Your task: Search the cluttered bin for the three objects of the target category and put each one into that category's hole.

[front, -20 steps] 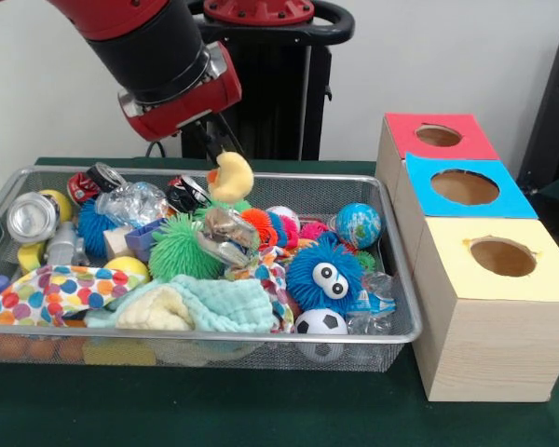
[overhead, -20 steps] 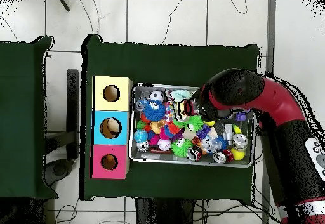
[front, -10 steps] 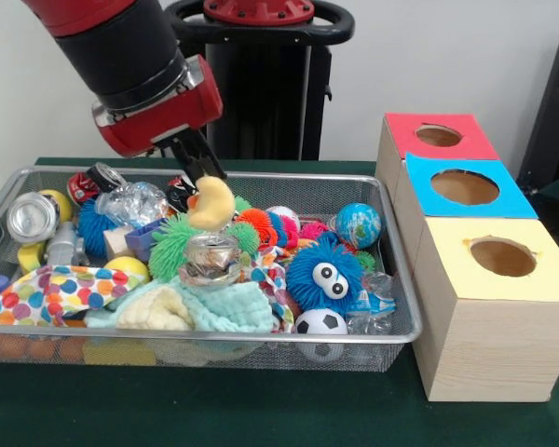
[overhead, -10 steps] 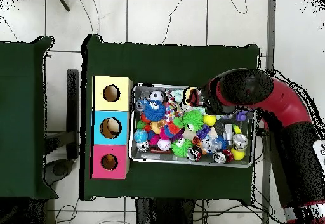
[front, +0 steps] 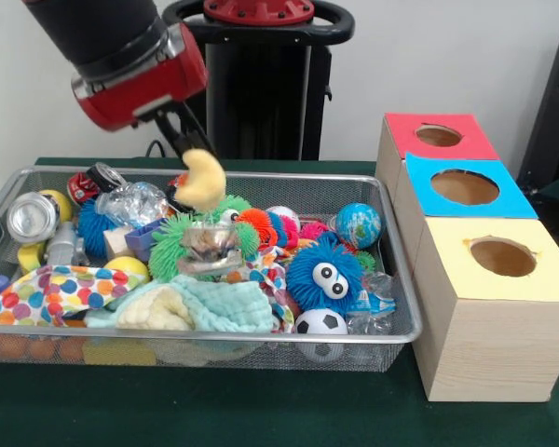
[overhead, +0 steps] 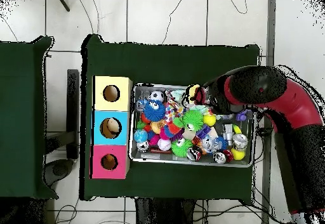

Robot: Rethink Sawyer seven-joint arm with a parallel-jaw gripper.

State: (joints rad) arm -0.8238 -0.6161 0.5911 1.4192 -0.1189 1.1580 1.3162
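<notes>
Tool (front: pixel 188 156) clamped on yellow plush duck (front: pixel 203 181), held clear above the wire bin (front: pixel 391 279), toward bin's near side, left of centre. Green spiky ball (front: pixel 175 250) & crushed can (front: pixel 208 244) directly under the duck. Blue googly-eyed puffer (front: pixel 324 274) + soccer ball (front: pixel 319 322) near right corner. Three boxes to the right on the desk (front: pixel 261 410): red hole (front: pixel 438 136), blue hole (front: pixel 465 187), yellow hole (front: pixel 502 257).

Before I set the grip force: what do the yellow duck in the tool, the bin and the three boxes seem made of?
The yellow duck looks like soft plush fabric, fuzzy and rounded, held by the tool. The bin is silver wire mesh, see-through with a metal rim. The boxes look like pale wood with visible grain, topped with coloured sheets, perhaps paper.
</notes>
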